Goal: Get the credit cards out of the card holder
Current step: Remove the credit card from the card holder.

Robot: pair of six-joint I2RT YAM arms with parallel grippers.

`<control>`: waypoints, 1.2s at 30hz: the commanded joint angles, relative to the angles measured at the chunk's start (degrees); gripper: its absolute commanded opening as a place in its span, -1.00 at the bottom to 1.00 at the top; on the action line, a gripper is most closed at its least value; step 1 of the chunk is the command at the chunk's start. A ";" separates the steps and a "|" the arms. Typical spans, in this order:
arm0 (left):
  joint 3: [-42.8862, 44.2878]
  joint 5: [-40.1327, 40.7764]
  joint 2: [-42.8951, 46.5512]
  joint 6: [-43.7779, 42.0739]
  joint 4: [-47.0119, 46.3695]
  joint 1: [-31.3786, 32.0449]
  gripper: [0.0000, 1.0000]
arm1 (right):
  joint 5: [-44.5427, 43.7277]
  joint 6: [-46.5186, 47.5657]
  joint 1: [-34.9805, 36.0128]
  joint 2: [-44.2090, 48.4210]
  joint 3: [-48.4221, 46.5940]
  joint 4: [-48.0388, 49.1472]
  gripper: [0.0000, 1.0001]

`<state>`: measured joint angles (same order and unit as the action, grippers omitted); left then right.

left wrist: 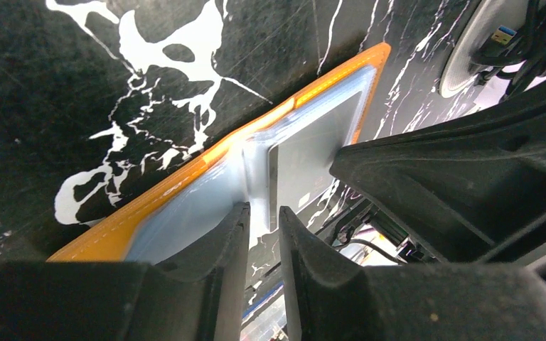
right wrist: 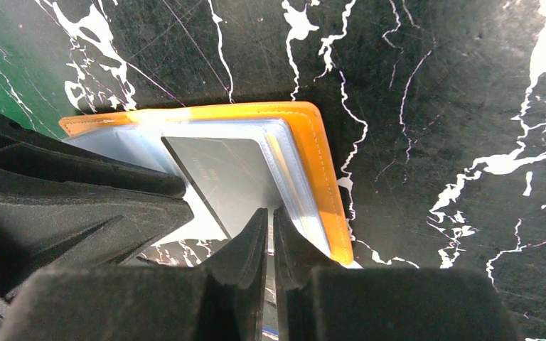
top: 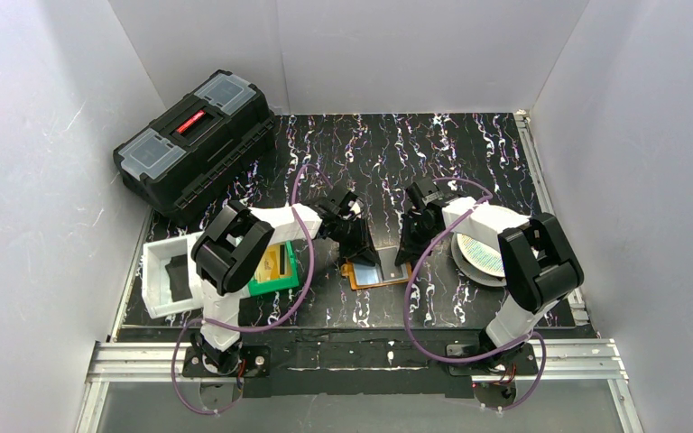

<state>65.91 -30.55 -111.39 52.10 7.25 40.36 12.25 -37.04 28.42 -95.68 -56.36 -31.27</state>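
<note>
The orange card holder (top: 374, 275) lies open on the black marbled table, silvery-clear pockets up. In the right wrist view a grey credit card (right wrist: 220, 167) stands tilted in the holder (right wrist: 320, 163). My right gripper (right wrist: 270, 213) is pinched almost shut on a thin edge there. Whether that edge is the card alone or card and clear pocket together, I cannot tell. My left gripper (left wrist: 263, 213) sits at the holder's (left wrist: 185, 192) middle fold, jaws a narrow gap apart, table showing through. From above, the left (top: 358, 242) and right (top: 408, 253) grippers flank the holder.
A green bin (top: 291, 271) holding a gold-yellow card (top: 269, 263) sits left of the holder, partly under the left arm. A white tray (top: 164, 281) is further left, a black toolbox (top: 194, 144) at the back left. A round white patterned disc (top: 483, 254) lies right.
</note>
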 commanded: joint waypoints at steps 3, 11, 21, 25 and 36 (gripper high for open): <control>-2.03 -1.62 -0.34 0.47 -3.80 -0.27 -0.55 | -1.08 0.70 1.11 -2.00 -0.03 -1.16 -0.74; -3.07 -2.36 -1.09 1.00 -5.45 -0.61 -0.56 | -0.28 -0.93 2.84 -3.24 -0.81 -0.93 -0.76; -4.00 -2.06 -0.95 0.39 -4.59 -1.32 -0.58 | -6.04 -0.31 0.75 0.26 -2.50 -4.01 -0.46; -3.90 -1.89 -0.84 -0.12 -3.91 -1.44 -0.58 | -6.31 -0.54 0.62 1.13 -2.05 -3.57 -0.33; -3.62 -2.45 -0.92 -0.24 -4.36 -1.52 -0.59 | -4.74 -0.31 0.64 -0.73 -1.65 -3.13 -0.52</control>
<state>63.07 -33.54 -112.20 53.30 0.71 39.20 7.86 -37.80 29.23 -96.01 -57.98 -33.67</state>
